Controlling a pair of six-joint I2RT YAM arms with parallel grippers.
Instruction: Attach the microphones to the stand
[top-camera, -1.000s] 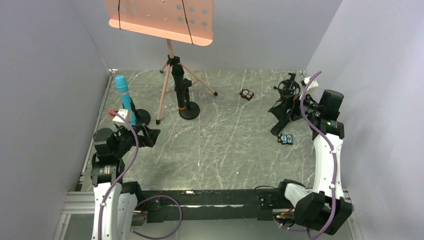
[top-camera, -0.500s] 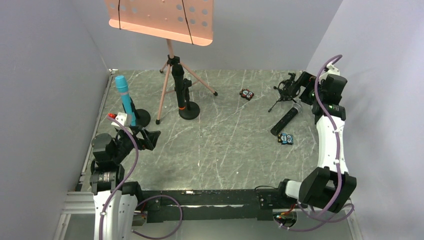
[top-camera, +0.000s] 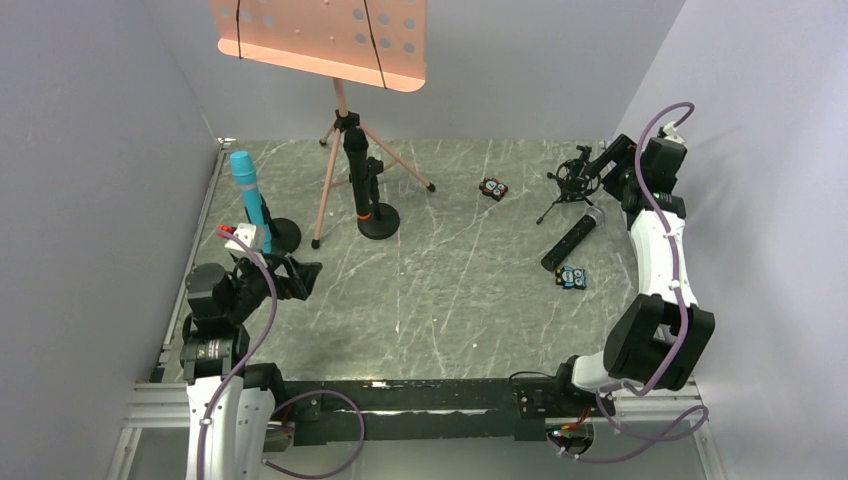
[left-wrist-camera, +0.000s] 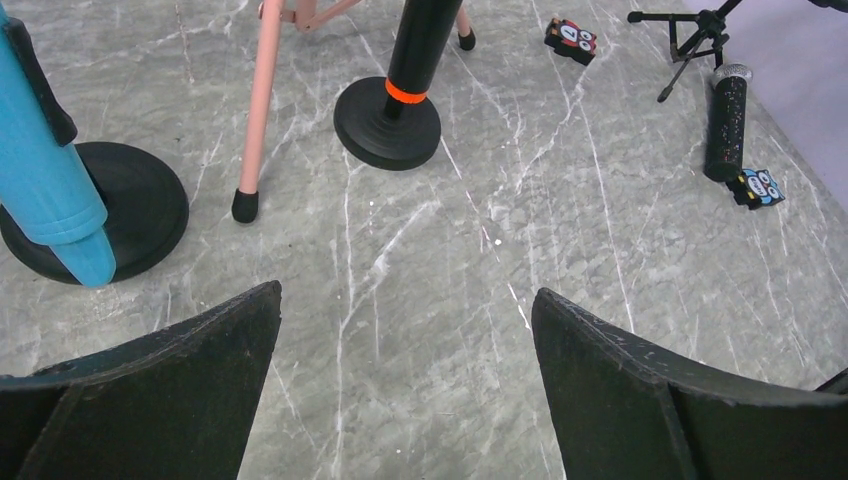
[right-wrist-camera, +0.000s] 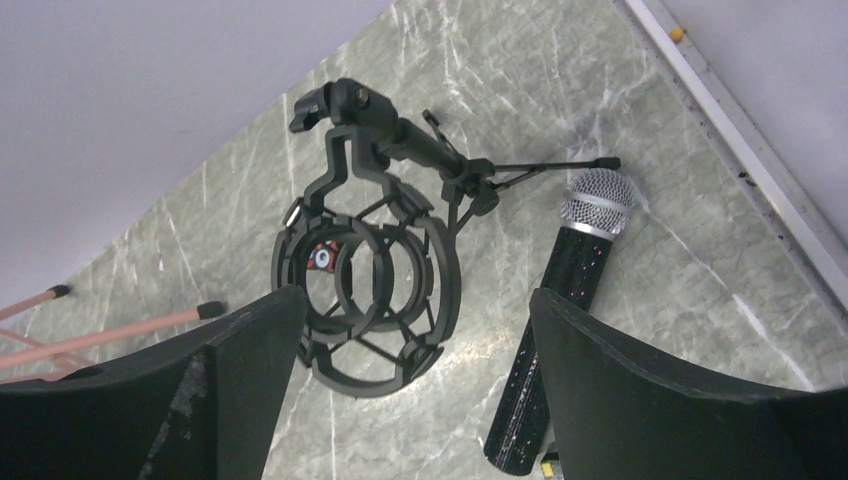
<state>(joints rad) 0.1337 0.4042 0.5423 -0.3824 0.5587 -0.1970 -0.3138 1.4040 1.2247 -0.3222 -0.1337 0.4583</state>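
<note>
The cyan microphone stands in a round black base at the left. Mid-table, the black microphone with an orange ring stands in another base. The black microphone with a silver mesh head lies flat on the table at the right, also in the right wrist view. Behind it stands a small black tripod stand with a ring-shaped shock mount. My right gripper hovers open just above that mount, holding nothing. My left gripper is open and empty over bare table.
A pink music stand on a tripod rises at the back, one leg between the two upright microphones. Small toy blocks lie at the back and next to the lying microphone. Grey walls close in on both sides.
My right arm swung from over the lying microphone back to the far right, beside the shock-mount stand. The microphone stays flat on the table. The left arm has barely moved.
</note>
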